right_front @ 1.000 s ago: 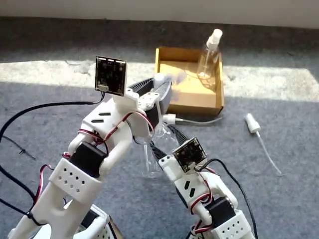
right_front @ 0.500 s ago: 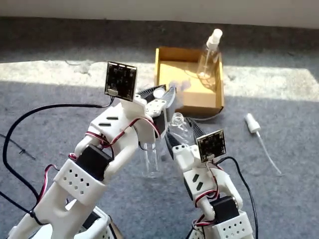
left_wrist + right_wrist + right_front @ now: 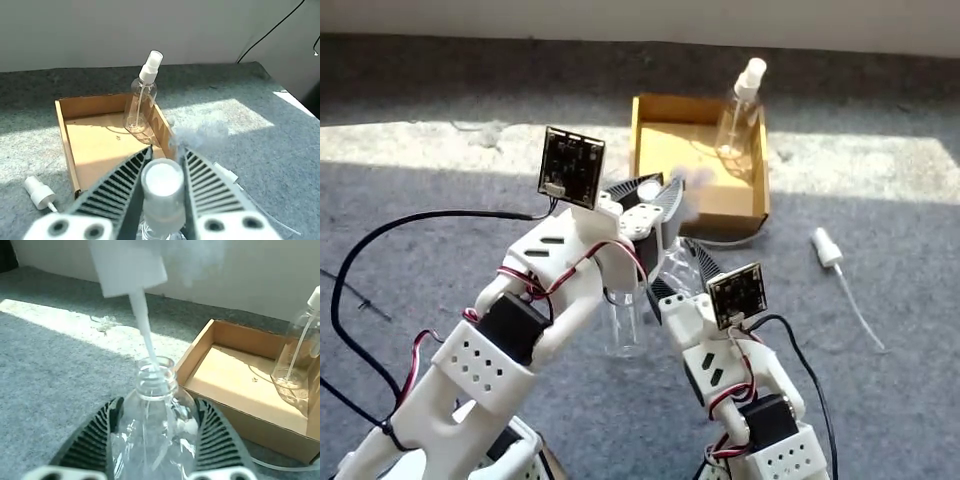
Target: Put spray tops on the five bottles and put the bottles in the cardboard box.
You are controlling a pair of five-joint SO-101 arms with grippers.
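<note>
In the middle of the high view, the left gripper pinches a spray top. Its thin tube points down into the open neck of a bottle. The right gripper squeezes that bottle, and the bottle's bottom is cut off in the right wrist view. Both arms lean in from the bottom of the frame and meet just below the cardboard box.

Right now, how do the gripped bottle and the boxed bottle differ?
The gripped bottle has an open neck with a tube entering it; the boxed bottle already wears its spray top. The gripped bottle is clamped in the right gripper; the boxed bottle stands in the cardboard box. Both are clear.
</note>
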